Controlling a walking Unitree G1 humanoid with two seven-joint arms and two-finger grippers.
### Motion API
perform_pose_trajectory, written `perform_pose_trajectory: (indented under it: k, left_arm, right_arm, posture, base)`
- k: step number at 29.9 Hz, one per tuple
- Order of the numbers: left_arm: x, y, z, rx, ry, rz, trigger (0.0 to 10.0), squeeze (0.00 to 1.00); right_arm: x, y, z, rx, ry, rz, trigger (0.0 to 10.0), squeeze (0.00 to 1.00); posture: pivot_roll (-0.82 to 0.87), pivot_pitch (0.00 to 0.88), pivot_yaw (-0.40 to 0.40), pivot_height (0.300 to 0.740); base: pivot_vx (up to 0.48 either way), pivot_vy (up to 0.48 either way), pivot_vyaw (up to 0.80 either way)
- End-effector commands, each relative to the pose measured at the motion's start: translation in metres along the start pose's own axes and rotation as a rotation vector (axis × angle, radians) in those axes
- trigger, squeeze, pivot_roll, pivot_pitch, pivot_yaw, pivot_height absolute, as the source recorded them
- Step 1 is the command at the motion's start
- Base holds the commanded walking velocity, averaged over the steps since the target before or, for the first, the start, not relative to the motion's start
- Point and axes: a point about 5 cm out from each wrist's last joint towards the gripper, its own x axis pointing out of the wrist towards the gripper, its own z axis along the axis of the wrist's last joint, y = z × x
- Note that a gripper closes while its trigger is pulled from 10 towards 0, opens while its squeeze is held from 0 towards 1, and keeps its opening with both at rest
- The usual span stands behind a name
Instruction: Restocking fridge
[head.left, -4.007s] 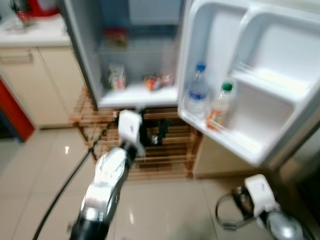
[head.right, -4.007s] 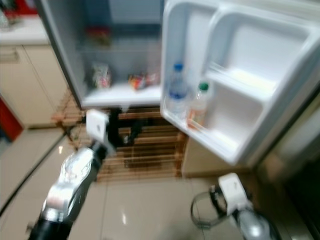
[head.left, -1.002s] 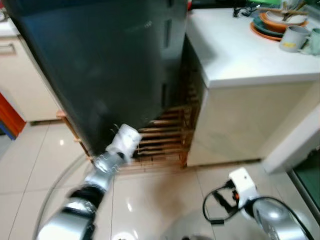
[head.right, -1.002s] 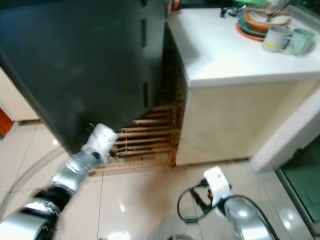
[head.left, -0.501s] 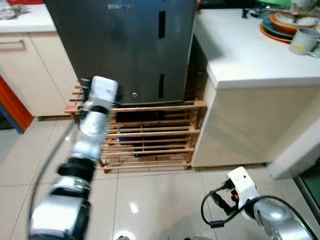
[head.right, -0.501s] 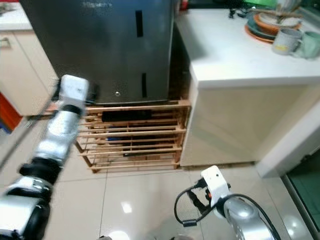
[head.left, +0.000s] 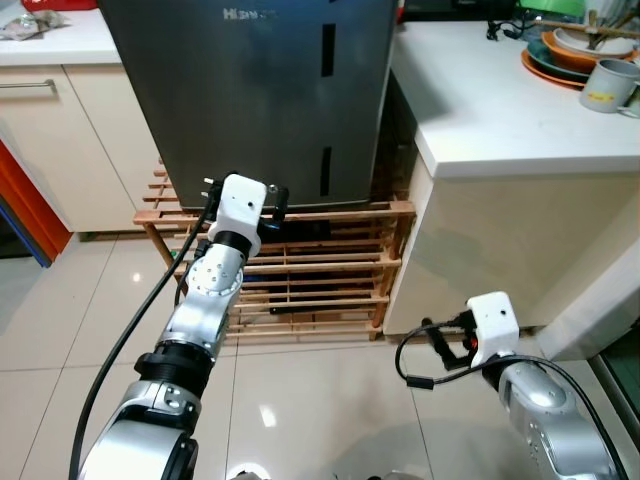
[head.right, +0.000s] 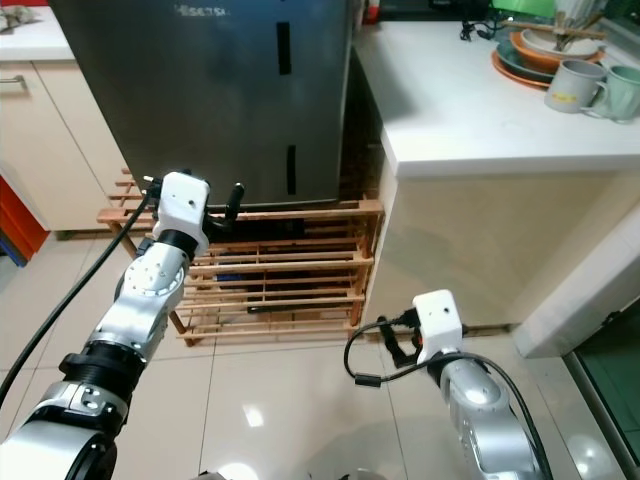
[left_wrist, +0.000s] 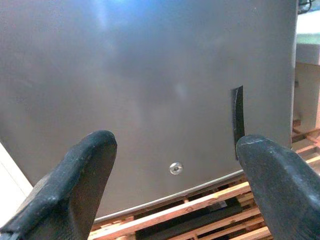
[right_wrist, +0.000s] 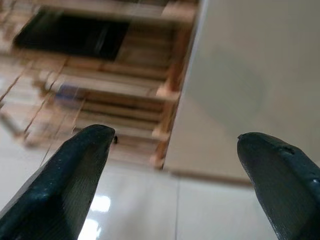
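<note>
Closed dark fridge on wooden rack, left hand before it.

The fridge door is closed flat, a wall across the way forward. The left gripper, fingers spread wide, is near that door, just above the wooden rack beneath the fridge. To the right the worktop and its cabinet side block passage. The tiled floor in front lies open, where the right gripper hangs, fingers apart.
</note>
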Motion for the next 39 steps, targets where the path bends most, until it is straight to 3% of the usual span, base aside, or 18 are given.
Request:
perform_pose_trajectory:
  k: [1,10,20,27,29,31,34,39]
  left_arm:
    - [0.000,-0.002,-0.003,-0.033,0.023,0.000,10.0,0.00]
    - [-0.003,-0.013,-0.006,-0.059,0.041,-0.015,10.0,0.00]
    - [-0.005,-0.009,-0.005,-0.037,0.034,-0.005,10.0,0.00]
    - [-0.003,-0.015,0.003,-0.048,-0.002,-0.026,10.0,0.00]
    - [0.000,-0.016,0.006,-0.241,0.009,0.010,10.0,0.00]
    - [0.002,-0.016,0.006,-0.330,0.024,0.038,10.0,0.00]
    - [0.002,-0.021,0.007,-0.370,0.023,0.043,10.0,0.00]
    - [0.001,-0.029,0.010,-0.324,0.013,0.015,10.0,0.00]
  right_arm:
    - [0.004,-0.006,0.015,0.034,-0.095,-0.053,10.0,0.00]
    - [0.017,-0.009,0.051,0.058,-0.257,-0.094,10.0,0.00]
    - [0.024,-0.008,0.049,0.061,-0.262,-0.094,10.0,0.00]
    - [0.023,-0.016,0.052,0.052,-0.283,-0.118,10.0,0.00]
    - [0.024,-0.017,0.059,0.165,-0.316,-0.131,10.0,0.00]
    - [0.025,-0.018,0.064,0.271,-0.338,-0.146,10.0,0.00]
    - [0.028,-0.017,0.069,0.347,-0.355,-0.169,10.0,0.00]
    - [0.032,-0.005,0.074,0.286,-0.363,-0.134,10.0,0.00]
  posture:
    - [-0.20,0.000,0.008,0.740]
    - [-0.17,0.000,0.002,0.740]
    - [-0.15,0.000,-0.012,0.740]
    - [-0.16,0.000,-0.012,0.740]
    - [-0.18,0.000,-0.008,0.740]
    - [-0.18,0.000,-0.008,0.740]
    - [-0.19,0.000,-0.003,0.740]
    - [-0.19,0.000,-0.006,0.740]
  base:
    - [0.000,0.000,0.00]
    - [0.000,0.000,0.00]
    - [0.000,0.000,0.00]
    - [0.000,0.000,0.00]
    - [0.000,0.000,0.00]
    - [0.000,0.000,0.00]
    - [0.000,0.000,0.00]
    - [0.000,0.000,0.00]
